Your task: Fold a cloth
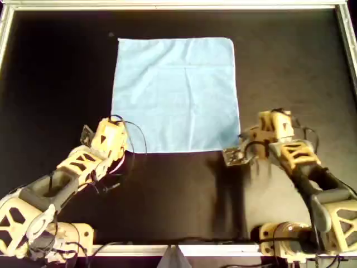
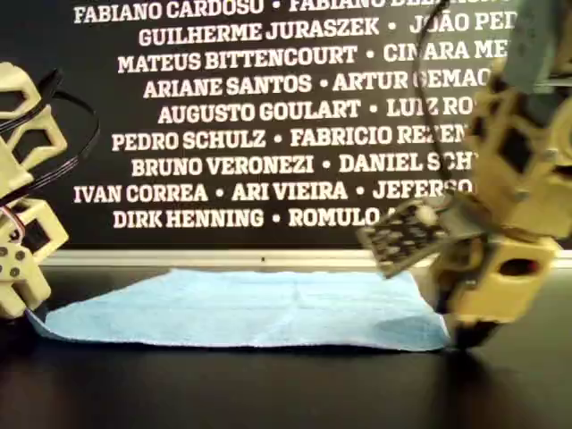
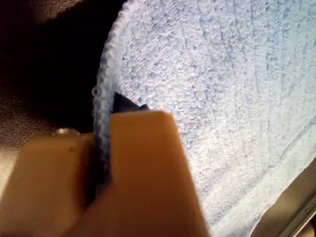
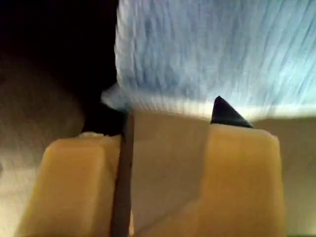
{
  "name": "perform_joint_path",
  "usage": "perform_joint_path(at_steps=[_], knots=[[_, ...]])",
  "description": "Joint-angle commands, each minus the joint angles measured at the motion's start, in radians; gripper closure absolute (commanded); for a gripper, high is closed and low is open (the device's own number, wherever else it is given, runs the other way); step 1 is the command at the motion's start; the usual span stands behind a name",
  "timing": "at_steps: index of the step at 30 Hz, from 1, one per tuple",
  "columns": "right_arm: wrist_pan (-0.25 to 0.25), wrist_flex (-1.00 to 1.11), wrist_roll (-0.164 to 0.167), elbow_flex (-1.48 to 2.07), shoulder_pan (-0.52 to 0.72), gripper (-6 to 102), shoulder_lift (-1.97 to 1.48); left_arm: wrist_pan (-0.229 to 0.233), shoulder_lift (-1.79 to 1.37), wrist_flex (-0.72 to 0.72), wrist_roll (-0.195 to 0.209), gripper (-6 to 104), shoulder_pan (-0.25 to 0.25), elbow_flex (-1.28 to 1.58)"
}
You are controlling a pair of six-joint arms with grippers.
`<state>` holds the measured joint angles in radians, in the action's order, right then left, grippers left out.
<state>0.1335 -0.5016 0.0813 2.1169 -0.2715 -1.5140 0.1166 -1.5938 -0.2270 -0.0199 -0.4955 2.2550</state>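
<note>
Cloth (image 1: 175,95): spread flat in a single layer on the dark tabletop (image 1: 167,195), square to the frame. The overhead view shows it filling the far middle of the work area. Faint crease lines cross it, and no fold has been made yet.

Arms: in the overhead view one arm (image 1: 106,139) sits at the cloth's near corner on that view's left. The other (image 1: 268,134) is at the near corner on its right. The wrist views do not tell us which arm is which. We judge this symmetric placement is meant to let both near corners rise together and carry the near edge over to the far edge.

Our first gripper (image 3: 101,143): jaws are drawn together, with the hem of the cloth (image 3: 222,98) running down into the narrow gap between them. We read this as a pinch on the fabric edge.

Our second gripper (image 4: 126,148): jaws stand close, leaving only a thin dark slit. A corner of the cloth (image 4: 212,49) lies right at the tips. We cannot tell whether any fabric sits in the slit.

Exterior view: the near edge lies low on the tabletop and neither corner is visibly lifted.

Judgement: this is the grasp stage, with the lift to follow. If one corner is not held, the fold will skew.
</note>
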Motion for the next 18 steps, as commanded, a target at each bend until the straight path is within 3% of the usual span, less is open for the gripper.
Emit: perform_joint_path(at_steps=[1,14,18], knots=[[0.002,0.037,-0.006,-0.046,-0.054,36,-0.003,-0.011,0.002,0.006,-0.002,98,-0.014,-0.012],[0.009,0.035,-0.005,-0.048,-0.061,37,-0.005,-0.011,-0.002,0.006,0.006,97,-0.011,-0.012],[0.011,0.035,-0.006,-0.048,-0.057,56,-0.015,-0.011,-0.002,0.005,0.008,97,-0.025,-0.012]])
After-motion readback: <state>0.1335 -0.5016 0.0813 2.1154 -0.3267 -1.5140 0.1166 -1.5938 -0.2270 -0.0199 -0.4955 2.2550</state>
